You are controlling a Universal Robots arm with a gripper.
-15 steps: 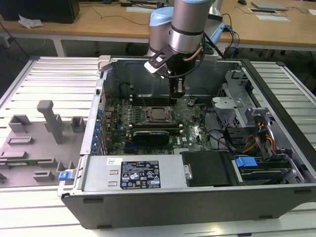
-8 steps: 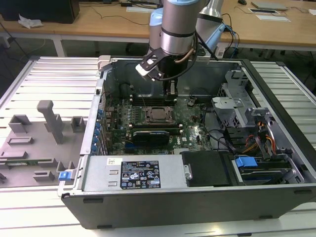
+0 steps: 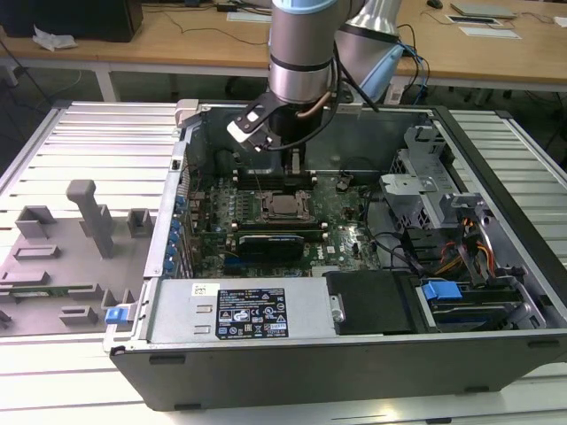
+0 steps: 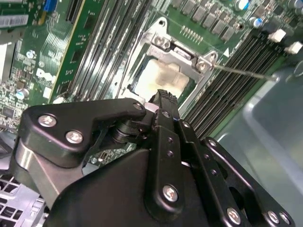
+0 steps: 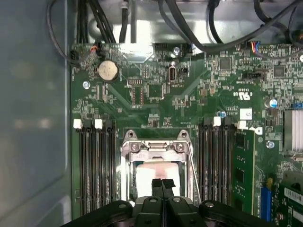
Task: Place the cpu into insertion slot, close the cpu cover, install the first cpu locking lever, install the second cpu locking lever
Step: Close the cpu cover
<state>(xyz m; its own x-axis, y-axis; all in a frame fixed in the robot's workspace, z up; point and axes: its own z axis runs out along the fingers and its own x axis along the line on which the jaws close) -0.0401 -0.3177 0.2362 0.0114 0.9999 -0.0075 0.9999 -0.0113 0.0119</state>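
Gripper: the gripper [image 5: 162,183] has its two black fingers pressed together, tip against tip, with nothing between them.
Gripper pose: it points down into the open case from the arm [image 3: 301,53]; in the exterior view its tips [image 3: 295,168] hang just above the socket area. Whether they touch anything cannot be told.
Cpu: the cpu [image 5: 154,171] lies directly under the tips, flat in the slot [image 3: 285,206], its pale top showing on both sides of the fingers.
Cover: the cover [image 5: 154,146] lies down around the cpu, and its silver frame bar sits just beyond the tips.
Lever: a thin wire lever [image 4: 241,72] starts at a corner of the cover near the tips and reaches out over the memory slots. Whether it is latched cannot be told.
Memory slots: long black memory slots [image 5: 94,165] flank the socket, just beside the gripper on both sides.
Board: the green board [image 5: 156,94] spreads out past the cover, with a round coin cell [image 5: 107,71] farther off.
Case: the case [image 3: 354,372] walls surround the gripper.
Desk: the ribbed desk [image 3: 97,142] carries the case, and grey blocks [image 3: 93,217] stand well apart from the gripper, outside the case.
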